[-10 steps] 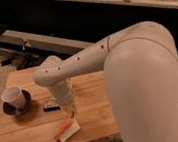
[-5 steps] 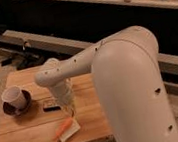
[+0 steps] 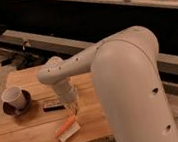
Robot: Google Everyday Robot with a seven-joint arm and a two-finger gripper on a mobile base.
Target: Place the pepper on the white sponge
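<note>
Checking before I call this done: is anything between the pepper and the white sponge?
Nothing visible. The pepper is still held up by the white sponge, along its upper edge. The gripper hangs just above them, shut on the pepper's end. The dark block and the cup sit off to the side.

Arm [image 3: 128, 74]: one, white, filling the right half of my view; thick upper segment rises from the bottom edge and bends at a rounded elbow near the top.
Forearm [image 3: 76, 66]: runs leftward and slightly down from the elbow, ending in a rounded wrist joint [image 3: 50, 75].
Gripper [image 3: 74, 108]: hangs below the wrist, pointing down at a slight tilt; I read its fingers as closed together, with the pepper's end between them.
Base: not visible from my feed.
</note>
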